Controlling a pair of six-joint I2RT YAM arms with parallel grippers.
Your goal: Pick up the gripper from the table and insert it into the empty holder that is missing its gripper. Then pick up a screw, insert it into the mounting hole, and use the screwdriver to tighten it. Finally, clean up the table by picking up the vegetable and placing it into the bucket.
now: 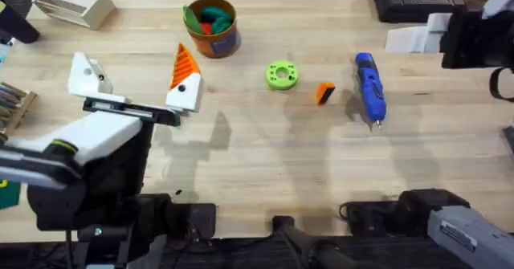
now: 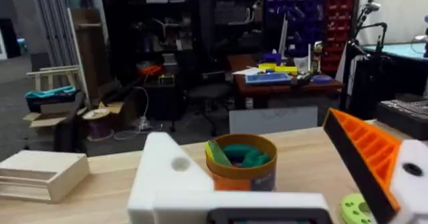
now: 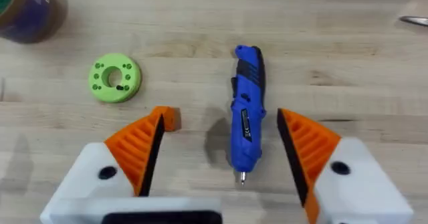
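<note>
Wood tabletop point(image 1: 265, 156) mid-job. Right gripper point(image 3: 224, 157) wide open, empty, straddled screwdriver point(image 3: 245, 130), likely readying grasp. Left gripper point(image 1: 132, 84) empty, spread, one orange tip missing; orange fingertip point(image 1: 324, 93) lay mid-table.

The left pincer point(image 1: 134, 84) and right pincer point(image 3: 221, 154) both hover with fingers spread wide, gripping nothing.

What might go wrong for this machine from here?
1. The right end effector hangs open around the screwdriver, with the small orange gripper piece close beside one finger. Closing or coming down here might knock that piece away.
2. The empty holder is far across the table, so the small piece could slip on the way.
</note>
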